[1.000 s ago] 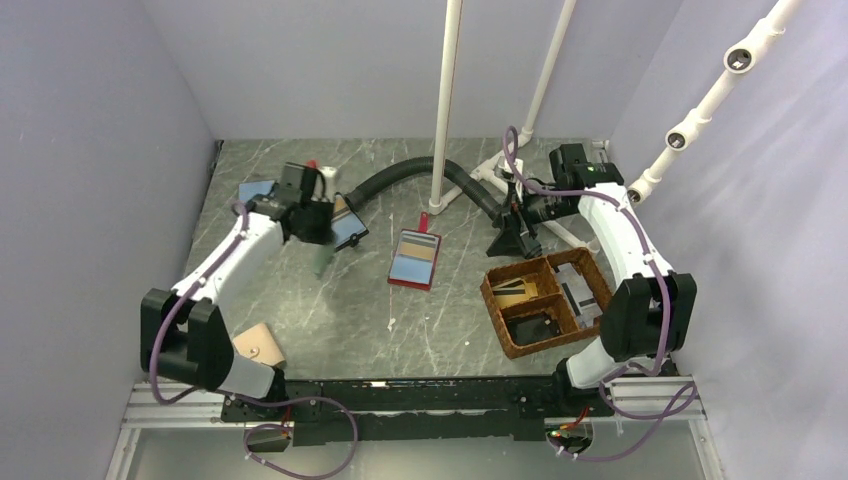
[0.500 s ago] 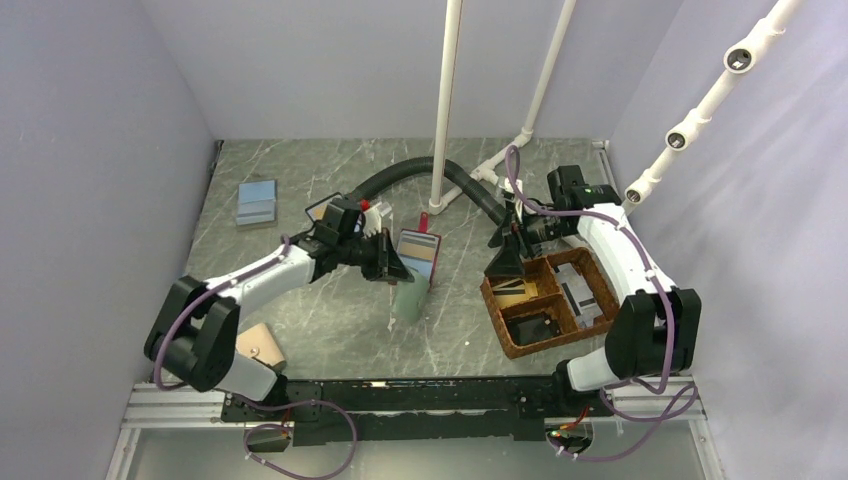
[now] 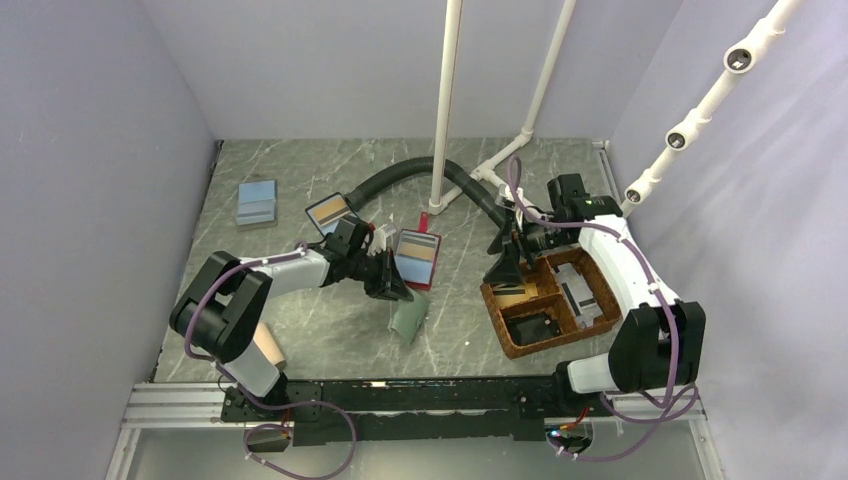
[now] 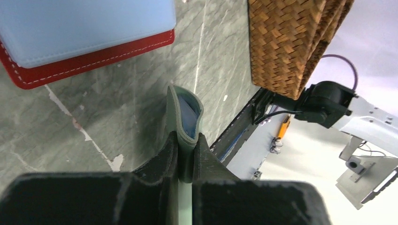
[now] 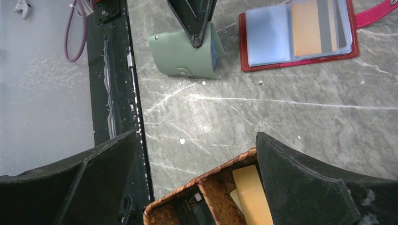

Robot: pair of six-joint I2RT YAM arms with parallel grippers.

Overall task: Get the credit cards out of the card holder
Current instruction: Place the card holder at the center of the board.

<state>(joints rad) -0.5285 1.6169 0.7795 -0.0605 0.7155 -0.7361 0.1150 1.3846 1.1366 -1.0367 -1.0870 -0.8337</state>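
Observation:
The teal card holder (image 3: 408,318) is folded shut and sits low on the table, in front of the red-edged holder. My left gripper (image 3: 393,290) is shut on its upper edge. In the left wrist view the fingers (image 4: 187,138) pinch the green edge of the holder (image 4: 173,105), and a pale blue card (image 4: 191,112) shows inside its open end. The right wrist view shows the holder (image 5: 180,54) with a blue card edge (image 5: 217,47). My right gripper (image 3: 505,268) is open and empty above the basket's left rim, also seen in its wrist view (image 5: 195,138).
A woven basket (image 3: 495,300) with compartments stands at right, holding tan cards (image 5: 251,192) and dark items. A red-edged holder (image 3: 417,258) lies open mid-table. A black-edged holder (image 3: 333,211) and a blue holder (image 3: 257,203) lie at far left. A black hose (image 3: 400,175) and white poles stand behind.
My left arm swung a short way right with the teal holder and lowered it in front of the red-edged holder. My right gripper moved forward over the basket's left rim.

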